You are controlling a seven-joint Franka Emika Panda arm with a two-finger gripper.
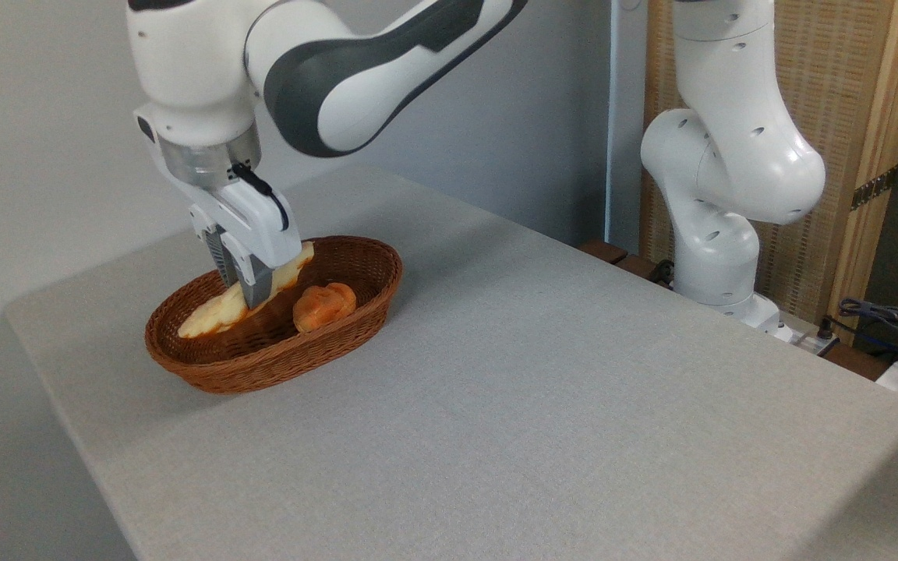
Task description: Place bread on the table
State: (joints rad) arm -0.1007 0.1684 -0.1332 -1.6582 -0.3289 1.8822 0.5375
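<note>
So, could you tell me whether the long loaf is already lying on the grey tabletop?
No, the bread is over the basket, with the gripper closed on it.

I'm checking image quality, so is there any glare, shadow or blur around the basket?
Fixed camera: even, soft light, no glare; the arm casts a faint shadow on the table right of the basket; the bread and fingers look sharp.

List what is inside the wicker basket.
Inside the basket: the long bread, pale underside showing, gripped by the tool, and a small round orange bun beside it. The tool covers the loaf's middle; the basket floor beneath is hidden.
</note>
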